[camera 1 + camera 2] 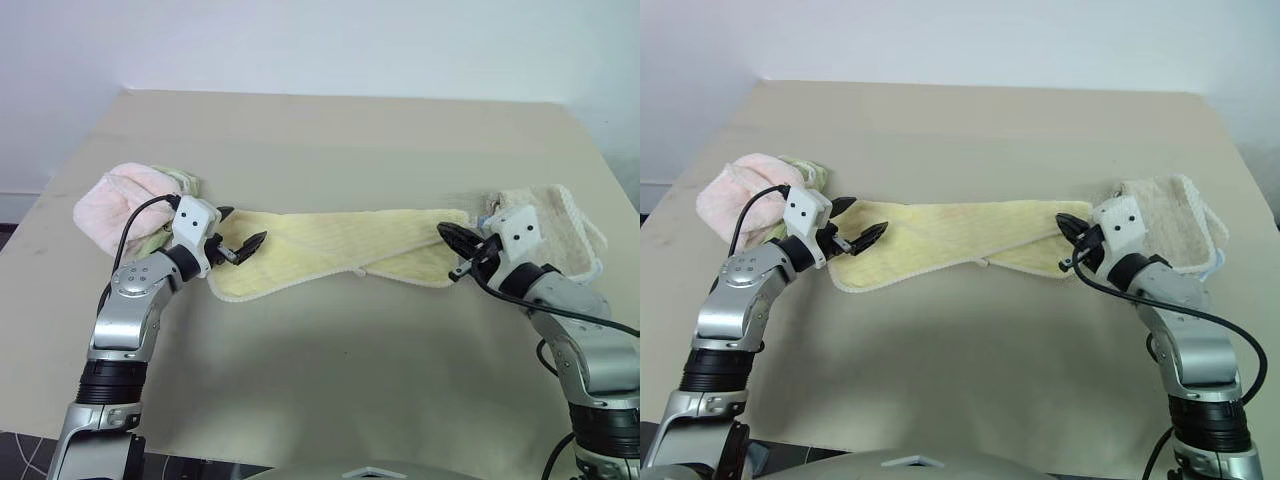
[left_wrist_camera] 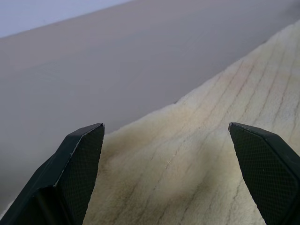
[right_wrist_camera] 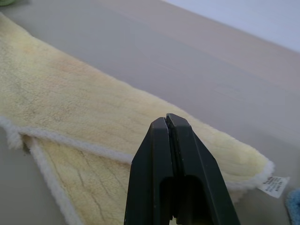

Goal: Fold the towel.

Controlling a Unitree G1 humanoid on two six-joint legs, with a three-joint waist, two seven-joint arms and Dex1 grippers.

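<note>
Right now your pale yellow terry-cloth towel [image 1: 345, 250] lies stretched crosswise on the beige table [image 1: 330, 140], already doubled over lengthwise into a long narrow strip, with its small white tag [image 3: 273, 184] at the end nearest your right arm. Your left gripper [image 1: 236, 240] hovers at the towel's left end with its two black fingers spread wide and nothing between them; the left wrist view shows cloth under both fingertips [image 2: 84, 145]. Your right gripper [image 1: 457, 242] sits at the opposite end with its fingers pressed together, and they look empty, above the cloth rather than pinching it. Watch out for two neighbours: a pink fluffy towel [image 1: 112, 200] bunched just behind your left wrist, and a cream towel with a corded edge [image 1: 555, 230] right beside your right wrist. If you sweep either arm inward for the next fold, you could drag one of them along. You also risk catching only the upper layer with the left fingers, which would peel open the fold you have. The right fingers must part before they can take anything.
</note>
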